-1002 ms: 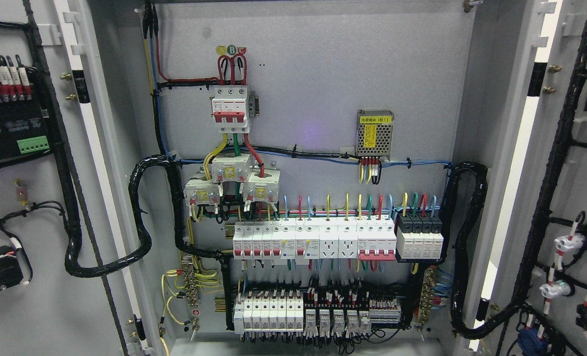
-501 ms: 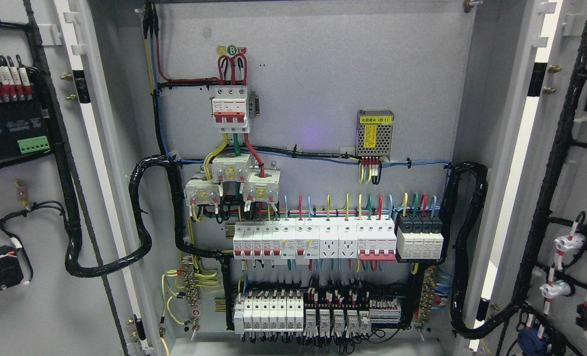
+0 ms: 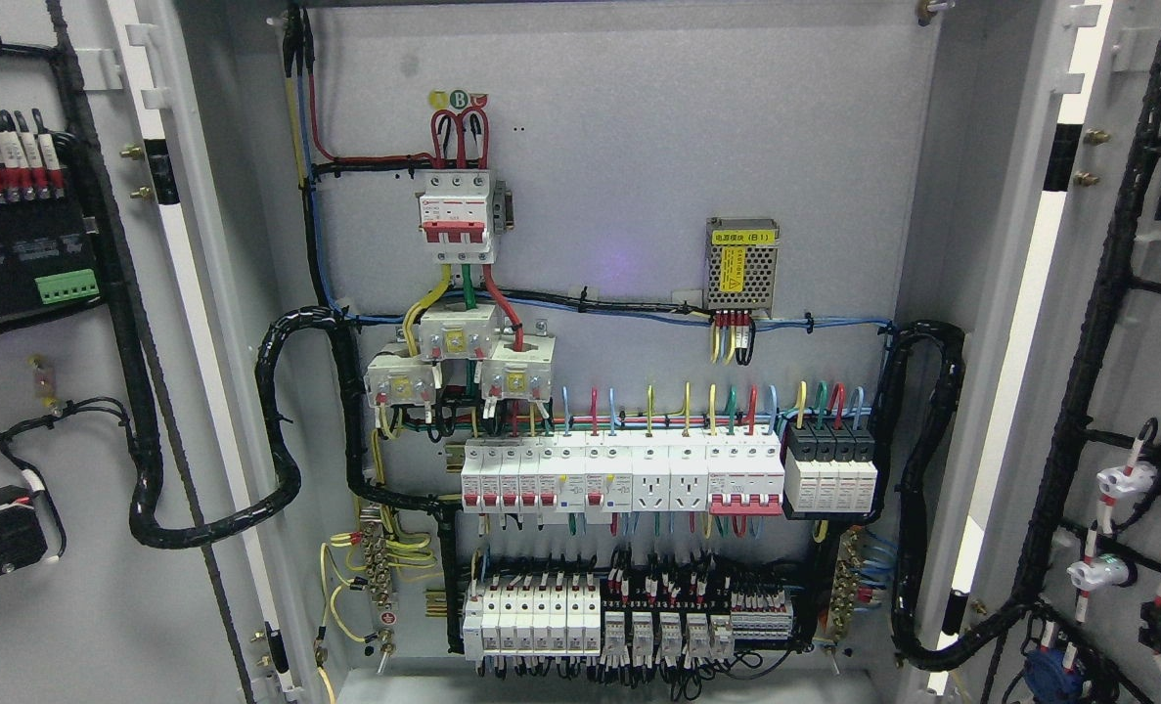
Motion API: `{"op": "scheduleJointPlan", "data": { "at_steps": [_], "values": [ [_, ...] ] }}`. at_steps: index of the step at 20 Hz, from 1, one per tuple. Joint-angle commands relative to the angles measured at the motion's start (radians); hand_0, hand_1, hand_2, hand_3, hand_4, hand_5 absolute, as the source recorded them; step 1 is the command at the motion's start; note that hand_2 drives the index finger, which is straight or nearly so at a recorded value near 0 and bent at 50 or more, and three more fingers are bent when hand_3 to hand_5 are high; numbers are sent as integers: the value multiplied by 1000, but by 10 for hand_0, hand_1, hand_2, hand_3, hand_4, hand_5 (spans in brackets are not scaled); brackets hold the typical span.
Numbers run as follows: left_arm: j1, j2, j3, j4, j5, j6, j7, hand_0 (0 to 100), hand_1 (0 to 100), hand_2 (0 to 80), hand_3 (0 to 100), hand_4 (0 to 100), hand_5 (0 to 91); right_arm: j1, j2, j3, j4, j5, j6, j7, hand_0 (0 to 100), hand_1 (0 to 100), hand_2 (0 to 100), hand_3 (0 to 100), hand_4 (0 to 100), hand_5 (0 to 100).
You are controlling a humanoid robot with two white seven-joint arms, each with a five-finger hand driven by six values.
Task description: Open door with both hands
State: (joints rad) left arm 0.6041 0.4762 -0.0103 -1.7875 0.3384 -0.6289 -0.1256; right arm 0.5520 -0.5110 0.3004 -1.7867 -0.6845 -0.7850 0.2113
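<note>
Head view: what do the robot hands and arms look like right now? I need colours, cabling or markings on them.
Nothing to describe: neither robot hand nor arm shows in the head view. The frame holds only the open electrical cabinet: its left door and right door swung wide, the grey back panel, rows of white circuit breakers and black wire looms.

Left door [image 3: 71,391] swung left, right door [image 3: 1128,391] right, breaker rows [image 3: 619,479] low on back panel [image 3: 639,147] between, apparently.

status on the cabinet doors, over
Both hands out of view. Left door and right door swung wide open, breaker panel exposed. Nothing in the way.
</note>
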Motion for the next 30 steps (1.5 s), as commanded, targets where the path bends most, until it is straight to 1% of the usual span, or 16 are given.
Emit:
{"op": "scheduleJointPlan", "data": {
  "at_steps": [1,4,7,9,11,14,16,19,21,23,25,27,29,30],
  "values": [
    [32,-105,-57,30,-22,89,0,0,0,0,0,30,0,61,83,193,252,11,-57,0,106,0,0,0,0,0],
    [74,-117,-71,39,-38,94,-2,0,0,0,0,30,0,81,106,224,357,11,-111,0,107,0,0,0,0,0],
    [111,-139,-91,68,-68,103,0,0,0,0,0,30,0,106,124,238,435,11,-120,0,107,0,0,0,0,0],
    [125,-149,-99,101,-76,139,0,0,0,0,0,30,0,121,143,240,489,11,-120,0,106,0,0,0,0,0],
    [125,-163,-106,147,-79,205,-2,0,0,0,0,30,0,131,158,250,548,11,-120,0,106,0,0,0,0,0],
    [117,-183,-106,253,-82,294,-2,0,0,0,0,30,0,131,199,252,639,11,-120,0,106,0,0,0,0,0],
    [111,-195,-108,344,-90,310,-6,0,0,0,0,30,0,131,216,255,697,11,-120,0,106,0,0,0,0,0],
    [66,-234,-114,501,-122,311,-17,0,0,0,0,30,0,134,261,266,812,11,-119,0,106,0,0,0,0,0],
    [11,-257,-117,641,-124,311,-49,0,0,0,0,30,0,129,304,266,906,13,-115,0,106,0,0,0,0,0],
    [-44,-275,-126,765,-134,311,-51,0,0,0,0,30,0,120,348,264,1001,14,-112,-1,107,0,0,0,0,0],
    [-88,-300,-131,877,-157,310,-49,0,0,0,0,30,0,92,391,263,1099,16,-112,-1,107,0,0,0,0,0],
    [-141,-346,-120,1000,-177,310,-51,0,0,0,0,30,0,51,433,253,1200,39,-112,-1,107,0,0,0,0,0],
    [-179,-364,-114,1110,-208,310,-51,0,0,0,0,30,0,10,482,249,1318,62,-112,-1,107,0,0,0,0,0],
    [-193,-373,-109,1164,-216,310,-51,0,0,0,0,30,0,-15,500,246,1380,71,-111,-1,107,0,0,0,0,0]
  ]
}}
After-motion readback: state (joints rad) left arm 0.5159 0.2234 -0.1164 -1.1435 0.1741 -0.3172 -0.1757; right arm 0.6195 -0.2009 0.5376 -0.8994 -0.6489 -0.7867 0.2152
